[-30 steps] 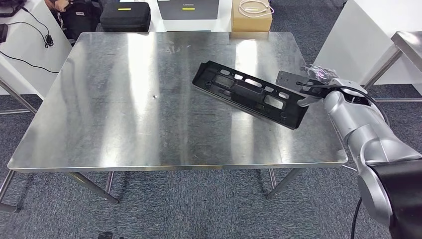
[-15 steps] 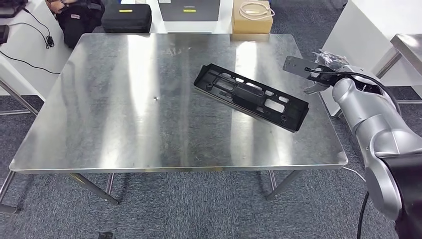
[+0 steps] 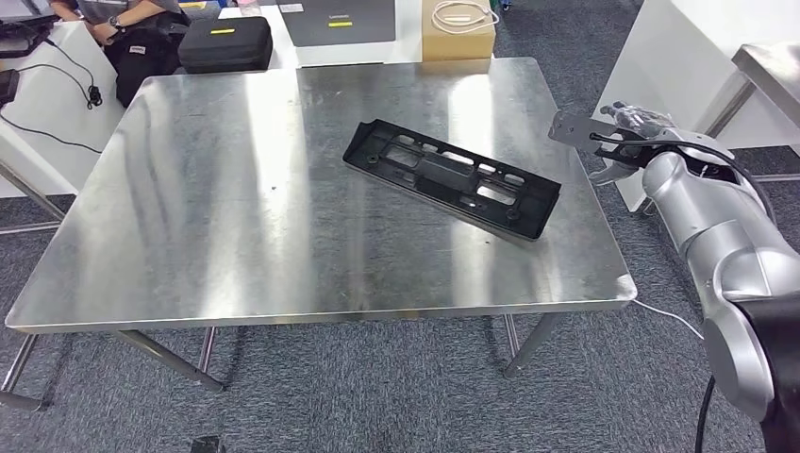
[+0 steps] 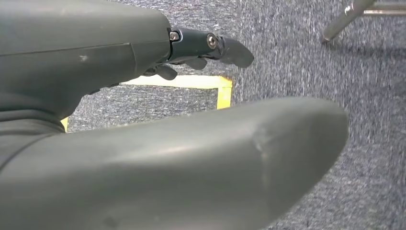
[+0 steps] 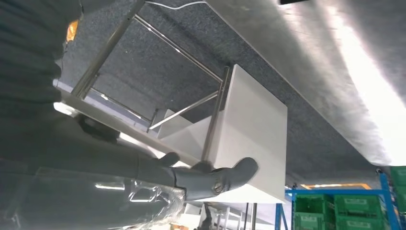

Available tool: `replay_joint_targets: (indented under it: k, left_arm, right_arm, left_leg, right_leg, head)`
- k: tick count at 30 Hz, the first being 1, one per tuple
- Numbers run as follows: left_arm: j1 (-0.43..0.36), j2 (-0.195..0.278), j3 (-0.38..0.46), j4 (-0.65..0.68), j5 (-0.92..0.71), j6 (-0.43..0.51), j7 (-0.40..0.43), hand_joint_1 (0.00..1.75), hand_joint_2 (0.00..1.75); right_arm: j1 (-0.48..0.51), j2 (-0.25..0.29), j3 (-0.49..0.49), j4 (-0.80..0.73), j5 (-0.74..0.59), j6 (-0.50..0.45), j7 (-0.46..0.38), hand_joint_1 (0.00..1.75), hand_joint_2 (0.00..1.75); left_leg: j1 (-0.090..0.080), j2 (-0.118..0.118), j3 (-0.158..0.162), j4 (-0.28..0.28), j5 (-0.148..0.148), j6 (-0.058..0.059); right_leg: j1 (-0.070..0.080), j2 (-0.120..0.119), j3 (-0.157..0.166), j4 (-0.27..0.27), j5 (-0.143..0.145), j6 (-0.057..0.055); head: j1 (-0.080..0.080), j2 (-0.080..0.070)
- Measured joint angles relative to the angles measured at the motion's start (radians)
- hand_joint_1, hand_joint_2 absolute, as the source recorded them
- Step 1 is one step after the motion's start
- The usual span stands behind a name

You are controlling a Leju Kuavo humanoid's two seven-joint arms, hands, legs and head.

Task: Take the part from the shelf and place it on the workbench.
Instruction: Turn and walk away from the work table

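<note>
Placement step looks done: long black slotted plastic part (image 3: 446, 178) lies flat on steel workbench (image 3: 236, 189), right of centre. Right hand (image 3: 627, 142) just off workbench's right edge, fingers apart, empty. Left hand (image 4: 143, 120) empty, fingers loosely extended. Next: retract arm.

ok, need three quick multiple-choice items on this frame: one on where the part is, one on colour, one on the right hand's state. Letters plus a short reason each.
1. Where does the black part lie?
A. on the floor
B. flat on the metal workbench
C. in the right hand

2. What colour is the cardboard box beyond the bench's far edge?
A. tan
B. green
C. red

3. What does the right hand hold?
A. the part
B. a cable
C. nothing

Key: 1 B, the part rests on the steel top, right of centre. 2 A, the box is plain tan with a white cable coiled on it. 3 C, the hand is off the bench's right edge, apart from the part, fingers empty.
</note>
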Motion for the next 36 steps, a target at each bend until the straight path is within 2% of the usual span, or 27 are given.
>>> replay_joint_targets:
  k: [1, 3, 4, 5, 6, 8, 10, 12, 14, 16, 18, 19, 20, 21, 22, 23, 24, 25, 26, 27, 29, 30, 31, 33, 34, 35, 36]
  left_arm:
    - [0.0, 0.0, 0.0, 0.0, 0.0, 0.0, 0.0, 0.0, 0.0]
    - [-0.002, -0.001, 0.0, 0.0, -0.001, 0.001, 0.001, 0.0, 0.0]
    - [-0.003, -0.001, 0.001, 0.0, -0.002, 0.002, 0.002, 0.0, 0.0]
    - [-0.004, 0.0, 0.001, 0.0, -0.002, 0.002, 0.003, 0.0, 0.0]
    - [-0.005, 0.0, 0.002, 0.0, -0.002, 0.002, 0.004, 0.0, 0.0]
    - [-0.006, 0.0, 0.005, 0.0, -0.002, 0.003, 0.004, 0.0, 0.0]
    - [-0.006, -0.001, 0.006, 0.0, -0.002, 0.002, 0.004, 0.0, 0.0]
    - [-0.006, -0.001, 0.008, 0.0, -0.002, 0.002, 0.003, 0.0, 0.0]
    - [-0.008, -0.001, 0.009, 0.0, -0.002, 0.002, 0.003, 0.0, 0.0]
    - [-0.011, -0.002, 0.009, 0.0, -0.002, 0.002, 0.002, 0.0, 0.0]
    - [-0.013, -0.002, 0.01, 0.0, -0.003, 0.002, 0.002, 0.0, 0.0]
    - [-0.013, -0.002, 0.011, 0.0, -0.003, 0.002, 0.002, 0.0, 0.0]
    - [-0.013, -0.003, 0.011, 0.0, -0.003, 0.002, 0.002, 0.0, 0.0]
    - [-0.013, -0.003, 0.012, 0.0, -0.003, 0.002, 0.002, 0.0, 0.0]
    - [-0.013, -0.004, 0.012, 0.0, -0.003, 0.002, 0.002, 0.0, 0.0]
    - [-0.013, -0.004, 0.012, 0.0, -0.003, 0.002, 0.002, 0.0, 0.0]
    - [-0.014, -0.005, 0.013, 0.0, -0.003, 0.002, 0.002, 0.0, 0.0]
    - [-0.014, -0.006, 0.013, 0.0, -0.003, 0.002, 0.002, 0.0, 0.0]
    - [-0.015, -0.006, 0.013, 0.0, -0.003, 0.002, 0.001, 0.0, 0.0]
    - [-0.015, -0.007, 0.014, 0.0, -0.003, 0.002, 0.001, 0.0, 0.0]
    - [-0.014, -0.006, 0.015, 0.0, -0.003, 0.001, 0.0, 0.0, 0.0]
    - [-0.013, -0.005, 0.015, 0.0, -0.003, 0.001, 0.0, 0.0, 0.0]
    - [-0.012, -0.004, 0.016, 0.0, -0.003, 0.001, 0.0, 0.0, 0.0]
    - [-0.011, -0.004, 0.016, 0.0, -0.003, 0.001, 0.0, 0.0, 0.0]
    - [-0.011, -0.003, 0.016, 0.0, -0.003, 0.002, 0.0, 0.0, 0.0]
    - [-0.011, -0.003, 0.017, 0.0, -0.003, 0.002, 0.0, 0.0, 0.0]
    - [-0.011, -0.002, 0.017, 0.0, -0.003, 0.002, 0.0, 0.0, 0.0]
  right_arm:
    - [0.0, 0.0, 0.0, 0.0, 0.0, 0.0, 0.0, 0.0, 1.75]
    - [0.001, -0.001, 0.0, 0.003, 0.002, -0.002, 0.001, 0.0, 1.75]
    - [0.002, -0.001, 0.0, 0.005, 0.002, -0.003, 0.002, 0.0, 1.75]
    - [0.003, -0.001, 0.0, 0.007, 0.003, -0.004, 0.004, 0.0, 1.75]
    - [0.005, -0.001, 0.0, 0.009, 0.003, -0.005, 0.006, 0.0, 1.75]
    - [0.005, -0.001, 0.0, 0.011, 0.004, -0.007, 0.007, 0.0, 1.75]
    - [0.004, -0.003, 0.0, 0.011, 0.005, -0.009, 0.009, 0.0, 1.75]
    - [0.007, -0.005, 0.0, 0.011, 0.006, -0.01, 0.01, 0.0, 1.75]
    - [0.009, -0.008, 0.0, 0.011, 0.006, -0.011, 0.011, 0.0, 1.75]
    - [0.008, -0.014, 0.0, 0.011, 0.006, -0.011, 0.011, 0.0, 1.75]
    - [0.01, -0.02, 0.0, 0.012, 0.006, -0.011, 0.013, 0.0, 1.75]
    - [0.011, -0.022, 0.0, 0.014, 0.007, -0.011, 0.014, 0.0, 1.75]
    - [0.013, -0.023, 0.0, 0.015, 0.007, -0.01, 0.014, 0.0, 1.75]
    - [0.014, -0.023, 0.0, 0.015, 0.007, -0.01, 0.015, 0.0, 1.75]
    - [0.014, -0.024, 0.0, 0.015, 0.008, -0.009, 0.015, 0.0, 1.75]
    - [0.012, -0.024, 0.0, 0.015, 0.008, -0.009, 0.015, 0.0, 1.75]
    - [0.009, -0.024, 0.0, 0.014, 0.008, -0.009, 0.015, 0.0, 1.75]
    - [0.006, -0.024, 0.0, 0.013, 0.008, -0.008, 0.015, 0.0, 1.75]
    - [0.003, -0.024, 0.0, 0.012, 0.009, -0.008, 0.015, 0.0, 1.75]
    - [0.001, -0.025, 0.0, 0.011, 0.009, -0.006, 0.015, 0.0, 1.75]
    - [0.0, -0.024, 0.0, 0.011, 0.009, -0.001, 0.016, 0.0, 1.75]
    - [0.0, -0.021, 0.0, 0.011, 0.01, 0.002, 0.016, 0.0, 1.75]
    - [0.001, -0.018, 0.0, 0.012, 0.01, 0.003, 0.017, 0.0, 1.75]
    - [0.0, -0.013, 0.0, 0.012, 0.011, 0.003, 0.019, 0.0, 1.75]
    - [0.001, -0.012, 0.0, 0.012, 0.011, 0.003, 0.02, 0.0, 1.75]
    - [0.002, -0.011, 0.0, 0.012, 0.011, 0.003, 0.021, 0.0, 1.75]
    - [0.004, -0.01, 0.0, 0.012, 0.012, 0.003, 0.022, 0.0, 1.75]
  left_leg:
    - [0.0, 0.002, -0.017, 0.041, -0.031, 0.002]
    - [-0.007, 0.006, -0.062, 0.166, -0.111, 0.009]
    - [-0.011, 0.006, -0.076, 0.218, -0.136, 0.014]
    - [-0.015, 0.005, -0.077, 0.239, -0.14, 0.019]
    - [-0.019, 0.005, -0.062, 0.223, -0.126, 0.026]
    - [-0.025, 0.006, -0.004, 0.124, -0.081, 0.043]
    - [-0.035, 0.004, 0.033, 0.052, -0.059, 0.052]
    - [-0.046, 0.003, 0.038, 0.039, -0.057, 0.053]
    - [-0.049, 0.003, 0.041, 0.021, -0.05, 0.061]
    - [-0.048, 0.004, 0.042, 0.001, -0.035, 0.079]
    - [-0.049, 0.003, 0.031, -0.003, -0.021, 0.091]
    - [-0.051, 0.002, 0.023, -0.003, -0.015, 0.092]
    - [-0.053, 0.002, 0.015, -0.003, -0.008, 0.092]
    - [-0.054, 0.002, 0.006, -0.003, -0.001, 0.092]
    - [-0.056, 0.002, -0.004, -0.002, 0.008, 0.091]
    - [-0.057, 0.002, -0.012, -0.002, 0.016, 0.089]
    - [-0.059, 0.002, -0.021, -0.002, 0.025, 0.086]
    - [-0.06, 0.002, -0.027, -0.004, 0.034, 0.081]
    - [-0.061, 0.001, -0.03, -0.005, 0.043, 0.076]
    - [-0.062, 0.001, -0.033, -0.008, 0.052, 0.071]
    - [-0.063, -0.002, -0.039, -0.009, 0.059, 0.063]
    - [-0.063, -0.002, -0.047, 0.004, 0.039, 0.058]
    - [-0.061, -0.001, -0.06, 0.034, 0.0, 0.051]
    - [-0.052, 0.003, -0.093, 0.155, -0.108, 0.033]
    - [-0.047, 0.004, -0.108, 0.226, -0.147, 0.026]
    - [-0.042, 0.004, -0.114, 0.281, -0.165, 0.02]
    - [-0.037, 0.004, -0.105, 0.306, -0.161, 0.015]
  right_leg:
    - [0.003, 0.001, -0.003, -0.001, 0.004, -0.007]
    - [0.011, 0.002, -0.008, -0.003, 0.008, -0.014]
    - [0.017, 0.002, -0.009, -0.003, 0.009, -0.015]
    - [0.022, 0.002, -0.01, -0.003, 0.009, -0.015]
    - [0.026, 0.002, -0.01, -0.002, 0.009, -0.015]
    - [0.031, 0.002, -0.009, -0.002, 0.009, -0.015]
    - [0.037, 0.0, -0.011, -0.001, 0.011, -0.012]
    - [0.041, -0.002, -0.015, -0.001, 0.016, -0.004]
    - [0.042, -0.003, -0.021, 0.0, 0.013, 0.004]
    - [0.044, -0.002, -0.046, 0.054, -0.027, 0.0]
    - [0.042, -0.001, -0.093, 0.182, -0.096, -0.009]
    - [0.042, -0.001, -0.112, 0.243, -0.121, -0.008]
    - [0.042, -0.001, -0.119, 0.277, -0.132, -0.003]
    - [0.043, -0.001, -0.107, 0.274, -0.128, 0.003]
    - [0.043, -0.001, -0.074, 0.233, -0.11, 0.01]
    - [0.045, -0.001, -0.028, 0.166, -0.091, 0.013]
    - [0.048, -0.001, 0.025, 0.088, -0.081, 0.01]
    - [0.052, 0.0, 0.065, 0.029, -0.073, 0.002]
    - [0.057, 0.001, 0.086, -0.009, -0.072, -0.007]
    - [0.06, 0.001, 0.091, -0.027, -0.071, -0.016]
    - [0.049, -0.001, 0.078, -0.032, -0.053, -0.028]
    - [0.041, -0.003, 0.073, -0.034, -0.042, -0.036]
    - [0.033, -0.005, 0.066, -0.036, -0.031, -0.044]
    - [0.028, -0.008, 0.047, -0.035, -0.009, -0.054]
    - [0.028, -0.009, 0.036, -0.035, 0.001, -0.053]
    - [0.027, -0.009, 0.024, -0.034, 0.01, -0.051]
    - [0.025, -0.009, 0.013, -0.033, 0.018, -0.047]
  head:
    - [-0.003, 0.0]
    - [-0.006, 0.0]
    - [-0.006, 0.0]
    - [-0.007, 0.0]
    - [-0.007, 0.0]
    - [-0.006, 0.0]
    - [-0.006, 0.0]
    - [-0.007, 0.0]
    - [-0.006, 0.0]
    - [-0.005, 0.0]
    - [-0.002, 0.0]
    - [-0.001, 0.0]
    - [0.0, 0.0]
    - [0.0, 0.0]
    - [0.0, 0.0]
    - [0.0, 0.0]
    - [0.0, 0.0]
    - [-0.001, 0.0]
    - [0.0, 0.0]
    - [0.001, 0.0]
    - [0.004, 0.0]
    - [0.003, 0.0]
    - [0.002, 0.0]
    - [0.0, 0.0]
    - [0.0, 0.0]
    - [0.0, 0.0]
    - [0.0, 0.0]
